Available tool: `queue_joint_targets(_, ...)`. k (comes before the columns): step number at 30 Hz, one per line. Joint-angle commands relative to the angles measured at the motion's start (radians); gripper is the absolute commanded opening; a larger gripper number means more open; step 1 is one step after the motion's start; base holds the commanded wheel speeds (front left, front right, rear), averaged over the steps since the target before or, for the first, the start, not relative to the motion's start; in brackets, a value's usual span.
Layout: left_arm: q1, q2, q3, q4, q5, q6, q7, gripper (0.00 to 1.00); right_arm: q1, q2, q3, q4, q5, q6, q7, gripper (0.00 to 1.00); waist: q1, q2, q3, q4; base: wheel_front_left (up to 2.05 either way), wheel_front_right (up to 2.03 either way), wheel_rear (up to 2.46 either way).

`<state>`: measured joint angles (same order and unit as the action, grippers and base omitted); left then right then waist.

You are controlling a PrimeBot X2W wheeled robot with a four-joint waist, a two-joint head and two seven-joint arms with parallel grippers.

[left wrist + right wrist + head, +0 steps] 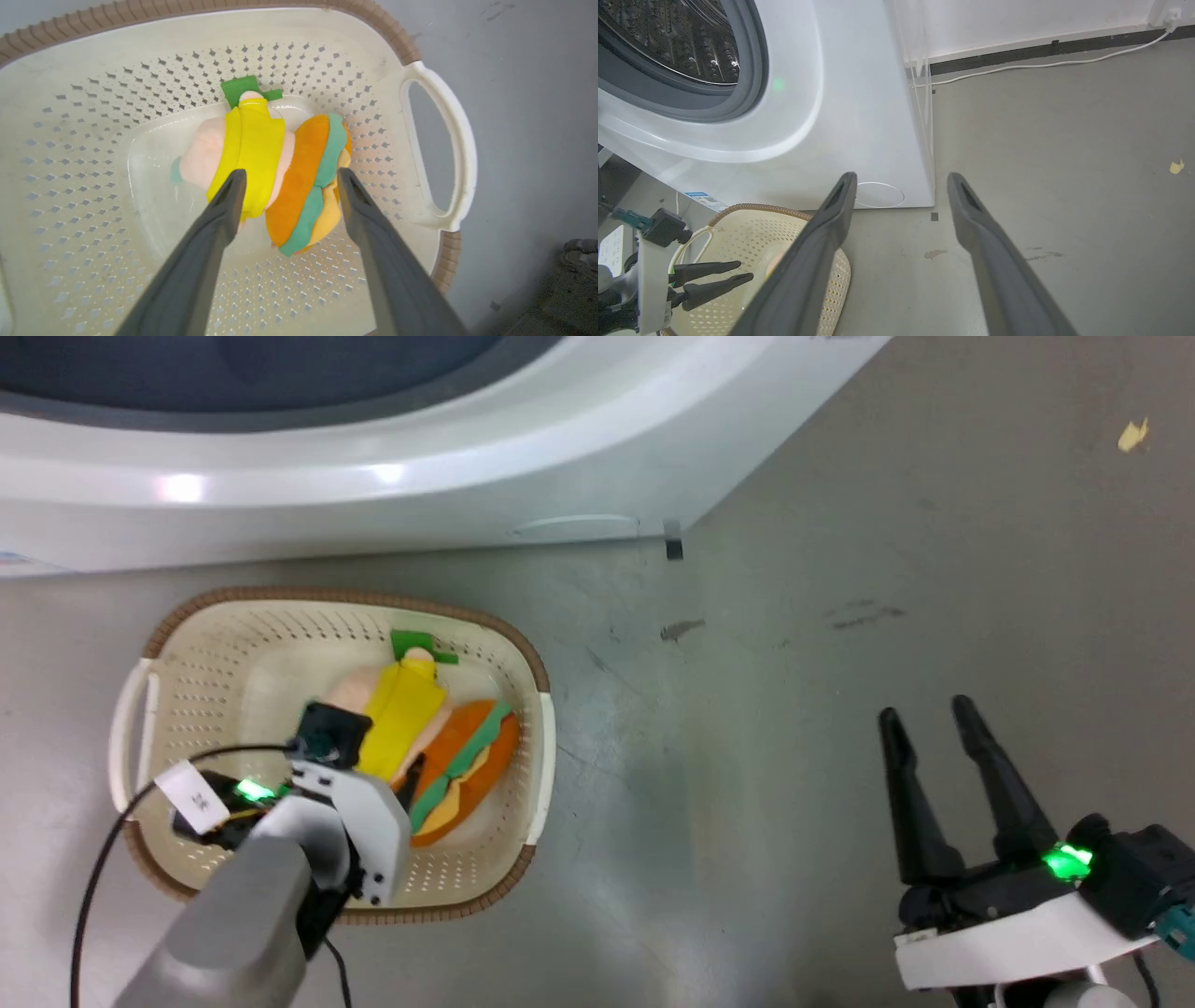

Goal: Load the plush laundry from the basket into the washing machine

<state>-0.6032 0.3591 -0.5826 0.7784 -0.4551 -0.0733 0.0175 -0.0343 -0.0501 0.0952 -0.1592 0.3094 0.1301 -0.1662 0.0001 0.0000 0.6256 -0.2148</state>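
The plush laundry (439, 747) lies in the basket (205, 653), on its bottom: peach head, yellow garment, green bits, orange cushion part with green edging. My left gripper (401, 775) reaches down into the basket, its wrist covering most of the fingers. In the left wrist view the gripper (289, 175) is open, one finger over the yellow garment and the other beside the orange cushion of the plush (261, 154). My right gripper (924, 709) stands open over bare floor, right of the basket. The washing machine (373, 495) is just behind the basket, its steel drum (682, 42) open to view.
Grey floor lies to the right of the basket, with dark stains (681, 630) and a yellowish scrap (1132, 434). A white cable (1041, 65) runs along the back wall. The basket's side handle (448, 140) is close to my left gripper's right finger.
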Motion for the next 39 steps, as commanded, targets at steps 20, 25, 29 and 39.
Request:
queue_joint_targets(20,-0.300,0.086,-0.186,0.276,-0.114,-0.005,0.008,1.00,-0.031,0.000,0.013,-0.049,0.103,0.000,-0.052,1.00,-0.0001,0.0000,0.230,-0.081,0.00,0.00,0.00)
queue_joint_targets(25,-0.347,0.103,-0.237,0.331,-0.133,-0.009,0.010,1.00,-0.034,0.000,0.004,-0.062,0.152,0.001,-0.063,1.00,-0.0001,0.0000,0.278,-0.095,0.00,0.00,0.00)
queue_joint_targets(29,-0.379,0.116,-0.272,0.374,-0.156,-0.016,0.004,1.00,-0.041,0.000,0.012,-0.068,0.169,0.001,-0.071,1.00,-0.0001,0.0000,0.311,-0.108,0.00,0.00,0.00)
queue_joint_targets(39,-0.443,0.133,-0.332,0.479,-0.247,-0.036,-0.027,0.00,-0.069,0.000,0.012,-0.065,0.207,0.001,-0.092,1.00,-0.0001,0.0000,0.349,-0.129,0.00,0.00,0.00)
